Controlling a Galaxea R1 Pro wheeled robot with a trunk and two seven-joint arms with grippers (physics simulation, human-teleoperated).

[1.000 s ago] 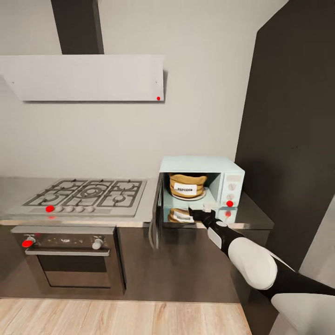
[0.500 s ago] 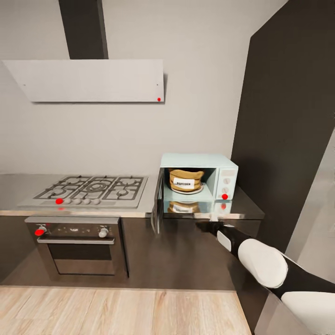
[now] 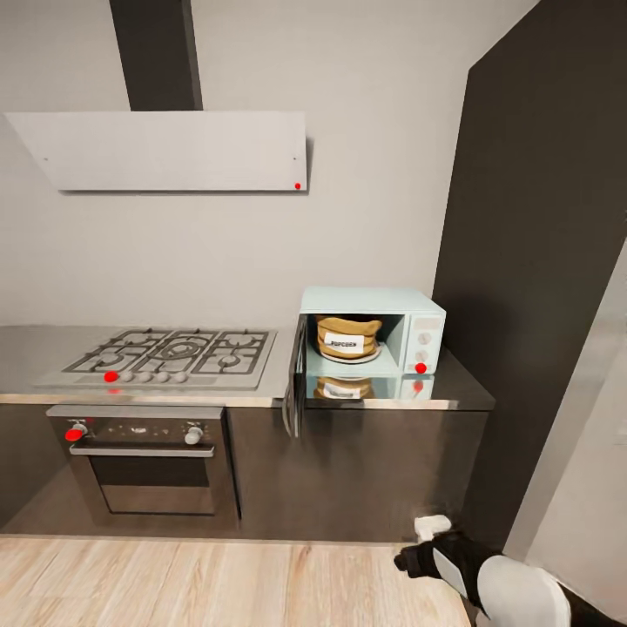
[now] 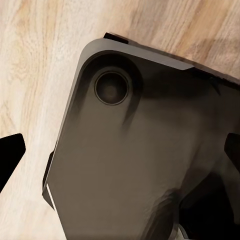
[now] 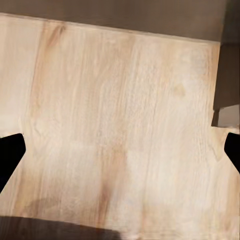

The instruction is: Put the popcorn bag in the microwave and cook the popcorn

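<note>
Inside the open microwave (image 3: 372,331) on the tabletop (image 3: 461,394) sits the popcorn bag (image 3: 347,336), soft, light burlap best pinched at its rolled rim. The right gripper (image 3: 411,560) hangs low, fingers spread, empty; the left gripper's (image 4: 120,155) likewise.

Coarse burlap popcorn bag (image 3: 347,337), glossy grey countertop (image 3: 453,389), pale wood-plank floor (image 3: 209,583).

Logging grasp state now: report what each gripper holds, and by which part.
Nothing is held. Both jaws stand open, the right over bare floor, the left over a dark, round-cornered body; the popcorn bag sits inside the open microwave.
</note>
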